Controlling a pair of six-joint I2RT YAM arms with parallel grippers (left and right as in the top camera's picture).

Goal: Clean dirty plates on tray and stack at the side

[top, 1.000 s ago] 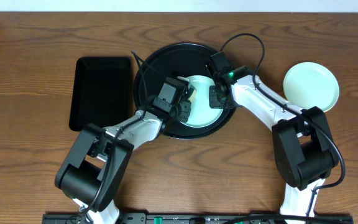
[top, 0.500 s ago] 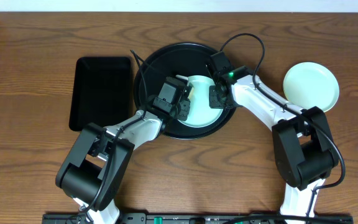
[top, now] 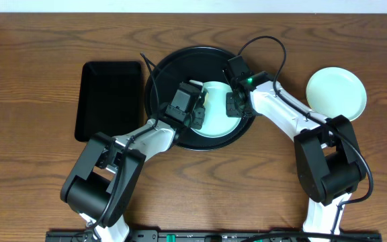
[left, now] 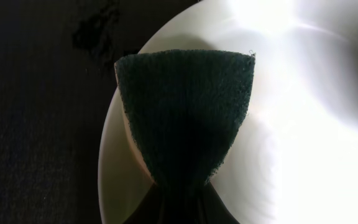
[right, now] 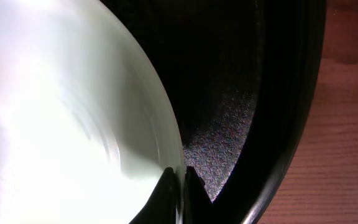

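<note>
The round black tray (top: pixel 175 67) holds one pale turquoise plate (top: pixel 218 114). My left gripper (top: pixel 200 102) is shut on a dark green scouring sponge (left: pixel 185 118), which it presses on the plate's (left: pixel 303 130) left edge; the gripper (left: pixel 182 194) pinches the sponge's near end. My right gripper (top: pixel 232 106) is shut on the plate's right rim, one finger on each side of it (right: pixel 180 180). In the right wrist view the plate (right: pixel 61 112) lies inside the tray's raised rim (right: pixel 291 112). A second pale plate (top: pixel 336 93) lies on the table to the right. No smear shows.
A smaller rectangular black tray (top: pixel 109 101) lies left of the round one. Wooden table (top: pixel 39 60) surrounds both trays. A black cable (top: pixel 264 44) loops above the right arm.
The sponge has slid a little along the plate's left edge under the left gripper. The right gripper and the plate have not moved.
</note>
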